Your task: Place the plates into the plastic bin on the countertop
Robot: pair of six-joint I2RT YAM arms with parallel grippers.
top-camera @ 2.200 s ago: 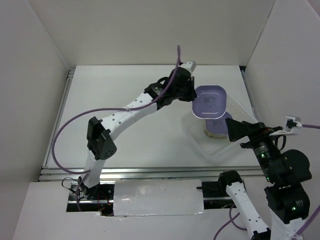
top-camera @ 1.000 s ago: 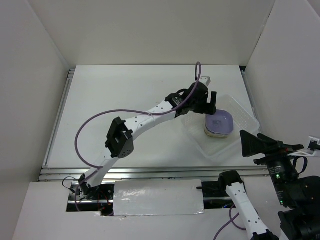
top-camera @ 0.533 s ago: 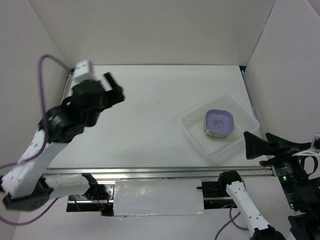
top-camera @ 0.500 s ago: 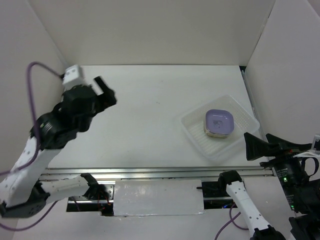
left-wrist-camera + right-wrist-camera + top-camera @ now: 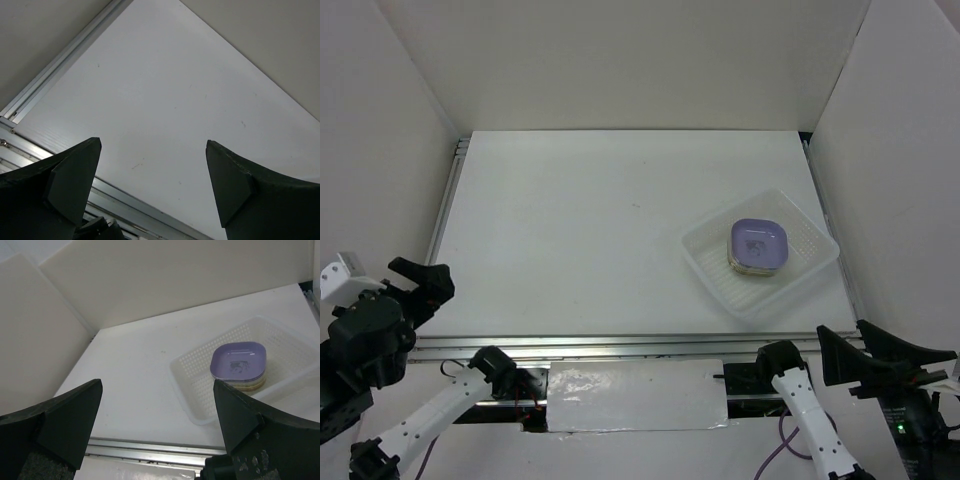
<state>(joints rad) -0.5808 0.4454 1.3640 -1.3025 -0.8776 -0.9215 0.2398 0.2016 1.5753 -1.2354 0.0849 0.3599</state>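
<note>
The clear plastic bin (image 5: 728,288) lies at the right of the white countertop (image 5: 580,220). A stack of plates (image 5: 757,245) sits inside it, a purple one on top and cream and yellowish rims under it. In the right wrist view the stack of plates (image 5: 238,362) rests in the perforated bin (image 5: 200,380), far ahead of my open, empty right gripper (image 5: 158,382). That right gripper (image 5: 842,330) hangs off the near right corner. My left gripper (image 5: 420,272) is at the near left edge. The left gripper (image 5: 153,141) is open over bare countertop (image 5: 165,90).
Metal rails run along the left side (image 5: 445,200) and near edge (image 5: 620,345) of the countertop. White walls (image 5: 620,60) close in the back and both sides. The left rail (image 5: 60,60) also shows in the left wrist view.
The left arm let the purple plate down on the stack in the bin, then swung away left and back to the near left corner. The right arm drew back to the table's near edge.
</note>
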